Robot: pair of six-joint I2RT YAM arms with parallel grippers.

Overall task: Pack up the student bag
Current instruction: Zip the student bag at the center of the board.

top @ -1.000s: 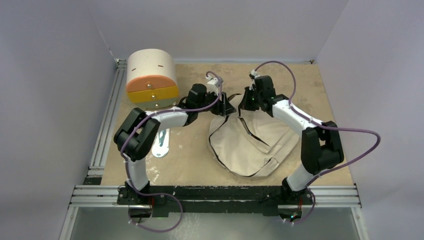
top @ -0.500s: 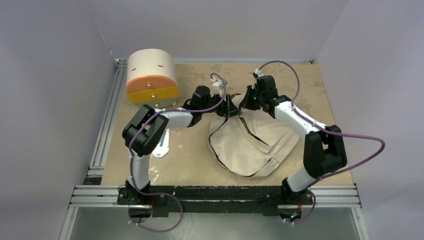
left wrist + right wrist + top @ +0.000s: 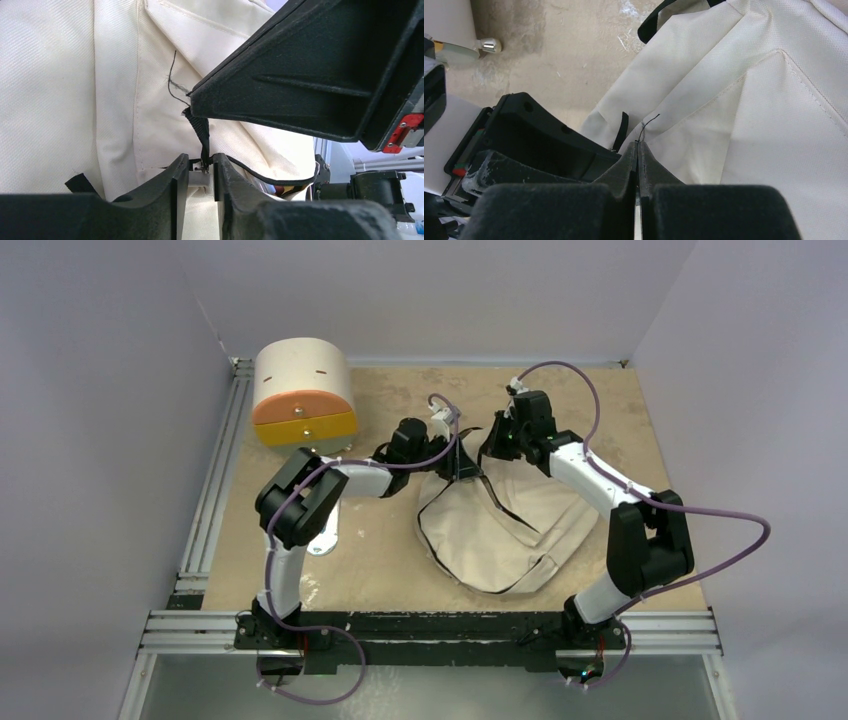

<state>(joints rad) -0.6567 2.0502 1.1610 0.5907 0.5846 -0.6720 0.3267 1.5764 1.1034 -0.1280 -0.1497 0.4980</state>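
The student bag (image 3: 500,530) is a cream fabric backpack with black zipper lines, lying flat at mid-table. Both grippers meet at its far top corner. My left gripper (image 3: 462,465) has its jaws drawn in on the small white zipper pull (image 3: 200,176), which fills the narrow gap at the gripper (image 3: 201,162). A black strap tab (image 3: 202,135) runs up from there to my right gripper's fingers (image 3: 300,75). In the right wrist view the right gripper (image 3: 637,145) is shut tight on that tab against the bag (image 3: 774,100). The zipper (image 3: 265,177) gapes slightly, with something colourful inside.
A cream cylindrical drawer box (image 3: 302,390) with orange and yellow fronts stands at the back left. A small white item (image 3: 322,530) lies on the table by the left arm's elbow. An aluminium rail (image 3: 215,490) borders the left side, and walls close in all round.
The left arm reached right to the bag's top corner and its jaws narrowed onto the zipper pull. The right gripper held its place, shut.
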